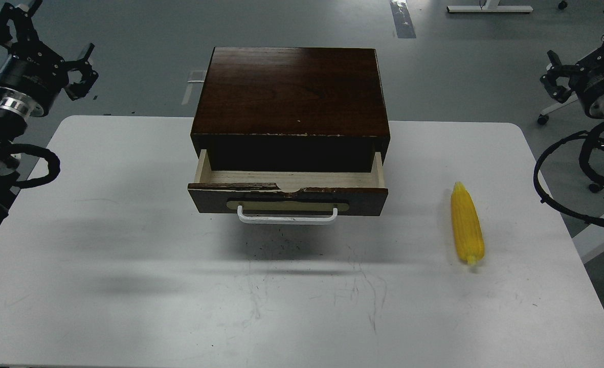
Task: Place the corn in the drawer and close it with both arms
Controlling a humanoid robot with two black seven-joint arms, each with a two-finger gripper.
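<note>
The yellow corn [467, 223] lies on the white table [128, 245] to the right of the drawer, its stub end pointing toward me. The drawer [287, 198] of the dark brown cabinet [291, 92] is pulled partly out, showing a strip of pale wood inside, with its white bar handle [287, 219] facing me. Raised at the far left edge, beyond the table's corner, my left gripper [48, 46] is open and holds nothing. At the far right edge my right gripper [585, 51] is also raised and open, well above and behind the corn.
Black cable loops hang beside each arm, left [41, 168] and right [562, 199], near the table's side edges. Bare tabletop lies in front of the drawer and between it and the corn. Grey floor is beyond the table.
</note>
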